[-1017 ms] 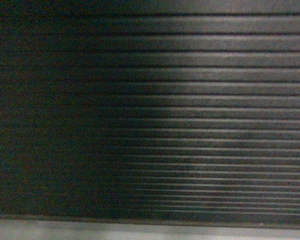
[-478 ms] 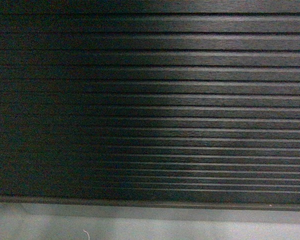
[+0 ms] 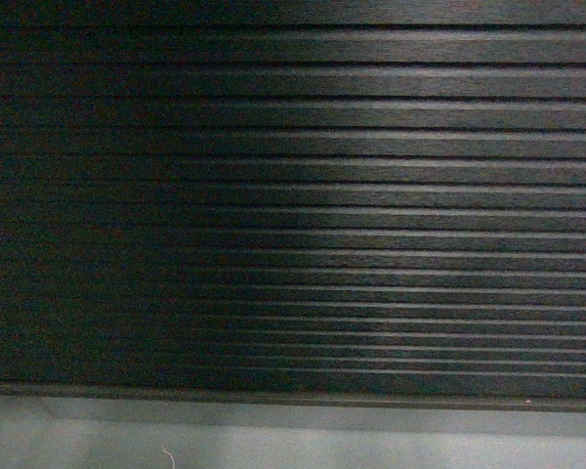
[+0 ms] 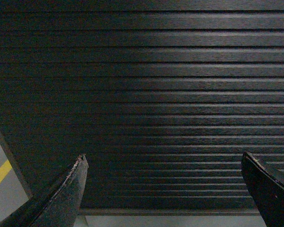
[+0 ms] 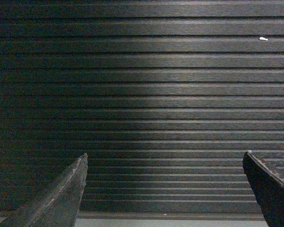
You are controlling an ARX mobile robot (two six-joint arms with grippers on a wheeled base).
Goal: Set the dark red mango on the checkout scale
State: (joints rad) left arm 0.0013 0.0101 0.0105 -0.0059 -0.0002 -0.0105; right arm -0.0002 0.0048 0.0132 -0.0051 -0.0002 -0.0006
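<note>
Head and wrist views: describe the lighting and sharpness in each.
Head view: dim, slatted checkout front dark at left, lit at right, fairly sharp. Left wrist view: same falloff; left gripper open, fingers in shadow. Right wrist view: brighter middle band, dark left edge; right gripper open.

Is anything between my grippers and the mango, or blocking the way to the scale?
Cannot judge: neither mango nor scale is in view. All three cameras face the checkout's slatted front. The left gripper and right gripper are open and empty, with only that front panel ahead and grey floor below.
</note>
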